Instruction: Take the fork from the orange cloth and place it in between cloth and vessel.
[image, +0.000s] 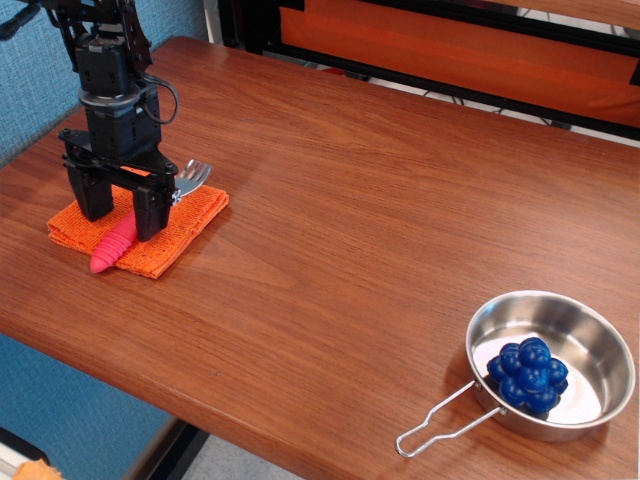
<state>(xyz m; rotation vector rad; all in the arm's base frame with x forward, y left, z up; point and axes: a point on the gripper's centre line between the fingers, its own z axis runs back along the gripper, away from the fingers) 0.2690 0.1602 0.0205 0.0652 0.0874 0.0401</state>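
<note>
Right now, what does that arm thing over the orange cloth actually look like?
It is black all over. The tool ends in two blocky, squared black fingers hanging from a wider crossbar. Above sits a boxy, stacked black wrist, and a thin black cable loops out at its side. No markings are readable.

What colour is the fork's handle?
Pink-red, ribbed plastic; the fork lies on the orange cloth, seen in the single observation view.

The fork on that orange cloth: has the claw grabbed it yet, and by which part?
Not yet. The gripper is open, its fingers straddling the fork's pink handle, which lies on the orange cloth. Nothing is held.
</note>
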